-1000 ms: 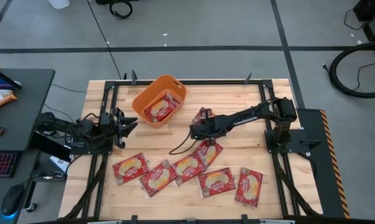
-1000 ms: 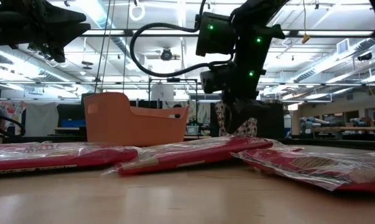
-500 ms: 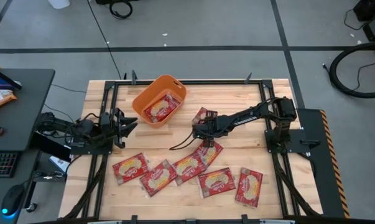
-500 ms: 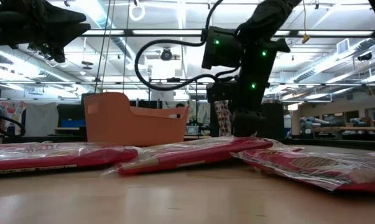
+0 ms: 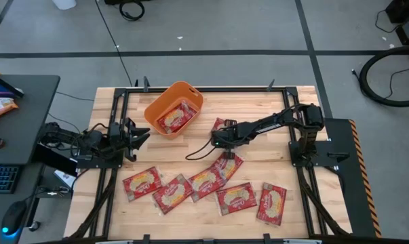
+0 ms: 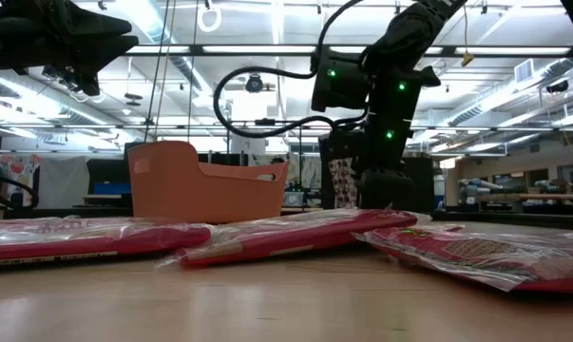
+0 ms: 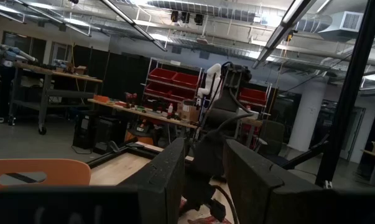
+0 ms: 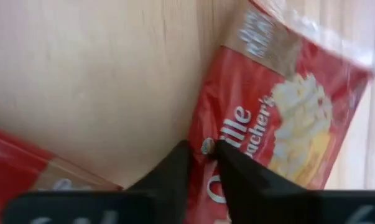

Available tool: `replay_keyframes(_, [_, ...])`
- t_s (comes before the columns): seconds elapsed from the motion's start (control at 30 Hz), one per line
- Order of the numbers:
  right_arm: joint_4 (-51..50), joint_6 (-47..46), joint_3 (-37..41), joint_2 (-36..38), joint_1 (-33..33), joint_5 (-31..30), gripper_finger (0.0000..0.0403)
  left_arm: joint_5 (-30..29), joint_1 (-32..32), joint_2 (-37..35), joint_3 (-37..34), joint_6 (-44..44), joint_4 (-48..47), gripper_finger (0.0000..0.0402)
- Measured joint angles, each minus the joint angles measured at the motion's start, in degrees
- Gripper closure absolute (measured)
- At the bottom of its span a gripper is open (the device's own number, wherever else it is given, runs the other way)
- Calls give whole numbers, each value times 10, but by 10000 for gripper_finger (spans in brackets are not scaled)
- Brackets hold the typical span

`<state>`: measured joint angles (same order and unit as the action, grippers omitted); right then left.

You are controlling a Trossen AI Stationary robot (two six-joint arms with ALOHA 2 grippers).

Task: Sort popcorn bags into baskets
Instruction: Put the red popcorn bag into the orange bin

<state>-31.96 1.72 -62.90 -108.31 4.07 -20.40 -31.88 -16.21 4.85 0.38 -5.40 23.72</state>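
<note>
Six popcorn bags (image 5: 205, 181) lie scattered along the worktop's (image 5: 258, 102) near edge. Mid-worktop, the right claw (image 5: 218, 136) pinches the edge of another bag (image 8: 280, 118). The left claw (image 5: 138, 134) waits at the left edge, fingers spread. Far back, the orange basket (image 5: 157, 105) holds one bag.

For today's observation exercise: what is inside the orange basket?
In the high view, the orange basket holds at least one red popcorn bag lying inside it. Whether more bags lie beneath that one cannot be seen, since it covers most of the floor.
</note>
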Motion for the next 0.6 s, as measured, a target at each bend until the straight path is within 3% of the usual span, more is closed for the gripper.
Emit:
replay_keyframes(0.1, [-4,16,1,0,-1,-13,384,0,0,0,0,0,0,285])
replay_keyframes(0.33, [-31,43,-10,-4,-33,-65,375,0,0,0,0,0,0,285])
replay_keyframes(0.6, [-49,83,-78,-5,-96,-159,386,0,0,0,0,0,0,285])
